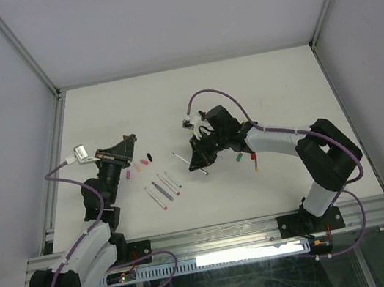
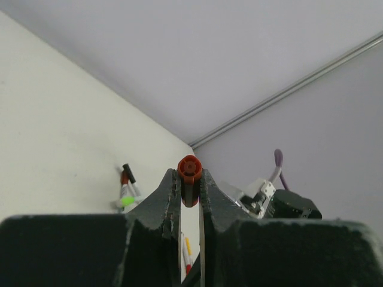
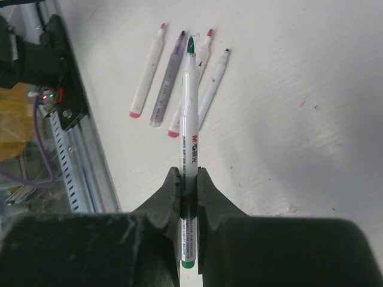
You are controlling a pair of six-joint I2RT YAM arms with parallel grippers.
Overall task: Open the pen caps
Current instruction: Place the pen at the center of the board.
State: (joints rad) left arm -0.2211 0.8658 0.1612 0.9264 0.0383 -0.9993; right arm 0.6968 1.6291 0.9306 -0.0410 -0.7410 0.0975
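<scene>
Overhead, the left gripper (image 1: 129, 140) hung above the table (image 1: 278, 84), but what it held was too small to tell from that view. Four loose caps (image 1: 143, 160) lay in a short row just beside it, toward the other arm: pink, pale, red and black. Four loose pens (image 1: 164, 189) lay side by side between the two grippers, nearer the bases. The right gripper (image 1: 198, 162) was clamped on one white pen (image 1: 180, 157) that stuck out past its fingers on both sides. On that gripper's outer side lay one green cap (image 1: 239, 157) and one red piece, close together.

From the left wrist, the left gripper (image 2: 190, 179) stood nearly closed, pinching a single held red cap (image 2: 190, 170) at its fingertips with the cap's open end facing the camera. One green cap (image 2: 127, 202) lay on the table ahead and to the left of the fingers.

From the right wrist, the right gripper (image 3: 189, 182) gripped one green pen (image 3: 190, 113) around the lower barrel, its bare green tip pointing away from the fingers and its green end sticking out behind them. Four loose pens (image 3: 169, 78) lay on the table beyond the tip, roughly parallel, with the third partly hidden behind the held barrel.
</scene>
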